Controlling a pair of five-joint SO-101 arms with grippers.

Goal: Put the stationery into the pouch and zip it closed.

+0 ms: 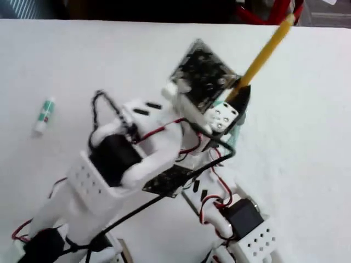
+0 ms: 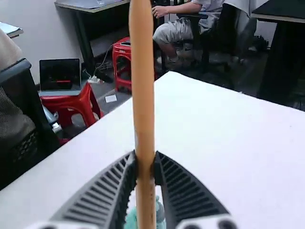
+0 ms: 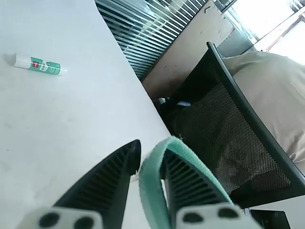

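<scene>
One pencil [image 2: 142, 71] stands clamped in the left gripper [image 2: 144, 157]. The right gripper [image 3: 150, 151] pinches one green pouch [image 3: 153, 191]. One glue stick [image 3: 39, 64] lies well apart.

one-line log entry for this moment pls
left gripper: shut on pencil, held upright | right gripper: shut on pouch edge | glue stick: lying on table, apart from both arms

pencil [image 2: 142, 86] upright in the left hand [image 2: 144, 161]

table: white [image 2: 228, 124] | floor: red stools [image 2: 71, 102] | black mesh chair [image 3: 224, 124] | window blinds [image 3: 143, 28] | grey desk [image 2: 90, 4] behind
</scene>
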